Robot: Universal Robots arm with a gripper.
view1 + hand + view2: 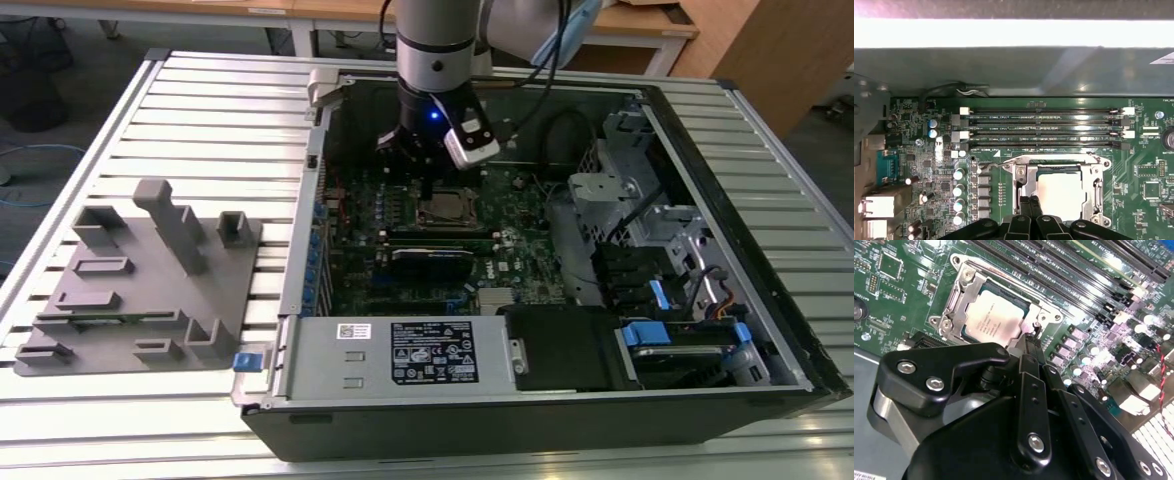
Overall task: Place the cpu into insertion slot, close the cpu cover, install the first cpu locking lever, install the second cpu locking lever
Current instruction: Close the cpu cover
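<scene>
The cpu (991, 317) lies flat in the insertion slot (443, 207), its silvery top showing through the cut-out of the cpu cover (956, 295). The cover is folded down around it. In the first wrist view the cpu (1064, 187) and cover (1021, 180) sit just past my fingertips. My gripper (1030, 340) hangs low over the motherboard, shut with its black fingers pressed together, tips at the socket's edge beside a thin metal lever end (1035, 329). A lever wire (1044, 159) runs along the socket side nearest the memory slots.
Long memory slots (1039, 127) run beside the socket. A black card (430, 258) stands on the board, with the power supply (400, 350) and drive cage (641, 170) around it inside the open case. A grey fixture (147, 280) rests on the slatted table.
</scene>
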